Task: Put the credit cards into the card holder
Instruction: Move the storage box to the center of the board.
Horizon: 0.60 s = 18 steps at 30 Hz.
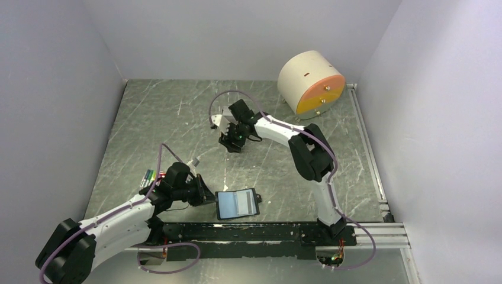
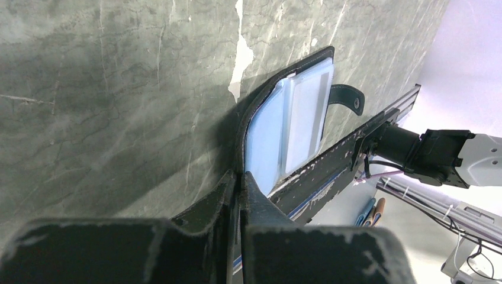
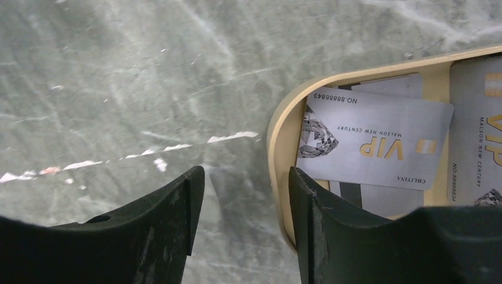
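Several credit cards (image 3: 379, 142) hug tray (image 3: 278, 148) rim.

Free worktop (image 1: 177, 112) mid and back-left
Back-right is blocked by the beige drum (image 1: 311, 83), front centre by the open card holder (image 1: 237, 203), front-left by the markers (image 1: 148, 176).

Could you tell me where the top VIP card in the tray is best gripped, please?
Probably across its two long edges, from straight above: the top card lies flat and skewed on other cards, and the tray rim blocks a sideways approach.
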Motion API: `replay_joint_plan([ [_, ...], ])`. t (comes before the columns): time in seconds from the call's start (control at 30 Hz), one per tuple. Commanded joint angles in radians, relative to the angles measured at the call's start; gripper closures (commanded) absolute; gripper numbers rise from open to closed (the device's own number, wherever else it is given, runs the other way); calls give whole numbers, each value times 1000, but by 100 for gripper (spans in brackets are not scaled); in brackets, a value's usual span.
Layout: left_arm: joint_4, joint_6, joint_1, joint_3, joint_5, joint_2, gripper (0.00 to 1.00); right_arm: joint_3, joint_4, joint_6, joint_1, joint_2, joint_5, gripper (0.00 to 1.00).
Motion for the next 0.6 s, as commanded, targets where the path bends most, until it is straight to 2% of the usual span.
replay_joint_plan([
  [0.0,22,-3,-6,8,16,-4,91,-77,-2,47,25,-88,7,43],
  [0.57,22,5,-6,-6,6,-9,91,-385,95,200,142,-304,26,45],
])
